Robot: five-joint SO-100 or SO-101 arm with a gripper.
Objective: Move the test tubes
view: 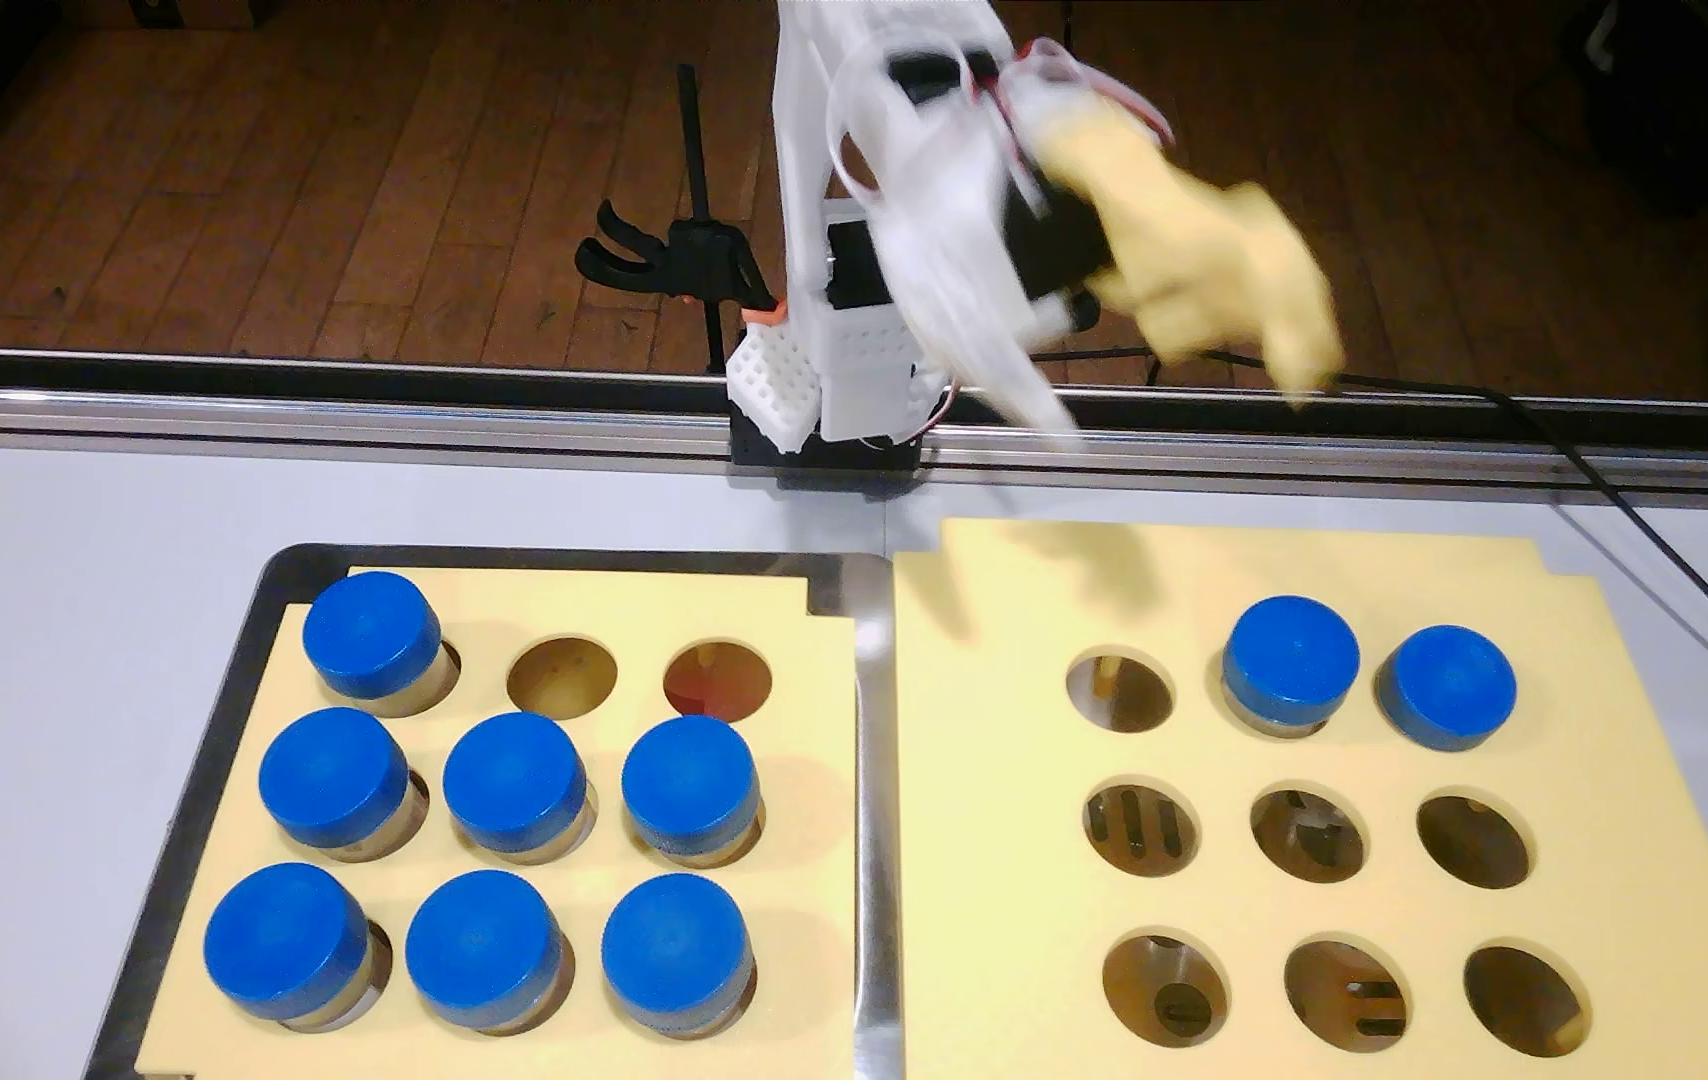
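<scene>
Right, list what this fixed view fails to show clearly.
- Gripper: smeared by motion blur, so how the jaws stand cannot be told.
- Vial bodies: the blue caps, such as that of the middle top test tube in the right foam board, cover the glass sunk in the holes.
- Right foam board's near and right sides, and the metal tray: cut off by the picture's edges.
- Parts inside the empty holes: too dark to identify.

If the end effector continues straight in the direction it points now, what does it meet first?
The end effector is blurred and raised, pointing down toward the right foam board. Probably it would meet the board's bare back part first, behind the two seated tubes; depth is unclear.
</scene>
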